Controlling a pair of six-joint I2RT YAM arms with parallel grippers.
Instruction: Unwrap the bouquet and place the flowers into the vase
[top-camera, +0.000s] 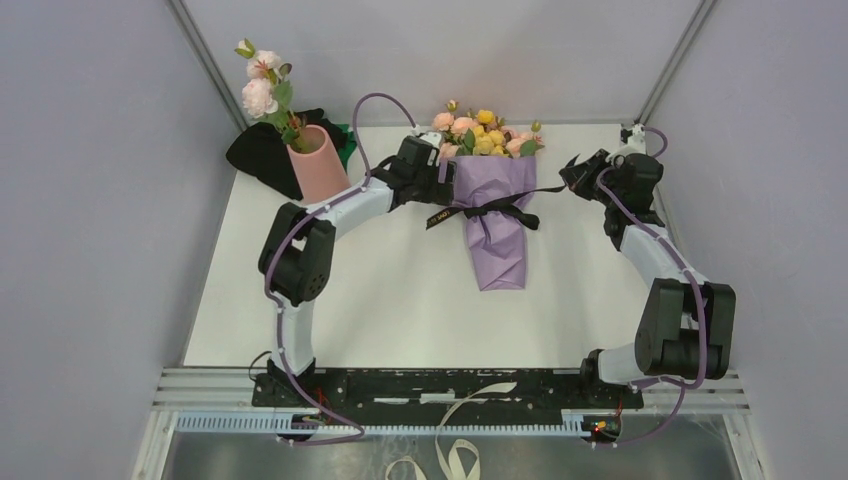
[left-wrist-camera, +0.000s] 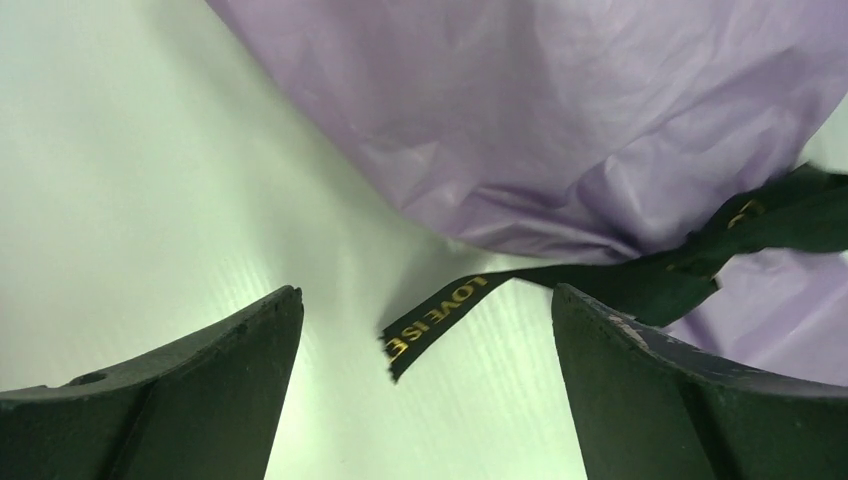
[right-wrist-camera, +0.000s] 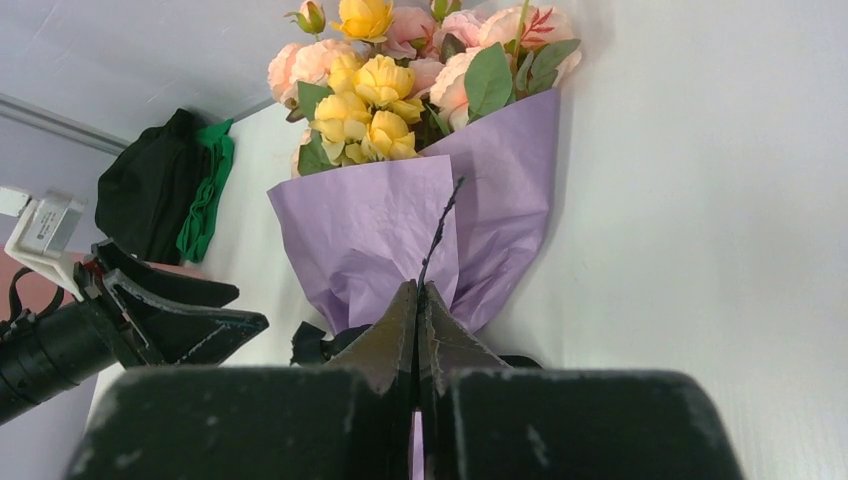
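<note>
Looking first at the left gripper (left-wrist-camera: 428, 300): jaws spread wide, nothing between them touched. Its own camera shows a black ribbon (left-wrist-camera: 440, 312) tail with gold lettering lying on the white table (left-wrist-camera: 150, 170) in the gap between the two fingers, apart from both. Lilac paper of the bouquet (left-wrist-camera: 540, 110) fills the upper part of that view. The lettering reads best here; the overhead view gives a dark strip with smaller gold lettering.

Right gripper (right-wrist-camera: 418, 288): jaws pressed together. A thin dark strand rises from the closed tips across the lilac wrap. The right wrist view alone cannot tell whether it is pinched or only lies behind the tips. The overhead view shows this strand running from the bow to the closed tips.

Overhead view: the bouquet lies flat at mid-table, cone tip toward the arm bases, the flowers (top-camera: 485, 132) toward the back wall, the ribbon tied around its waist. Left gripper sits just beside the cone's left edge, above the ribbon tail. Right gripper is near the right edge, apart from the paper.

Right wrist view shows the blooms most plainly: yellow round heads in front, peach roses behind, green leaves.

Only the overhead view shows the whole vase (top-camera: 318, 165): upright at the back left, near the left arm, with a pale pink sprig (top-camera: 262, 85) standing in it. A black cloth (top-camera: 262, 155) lies behind it.
</note>
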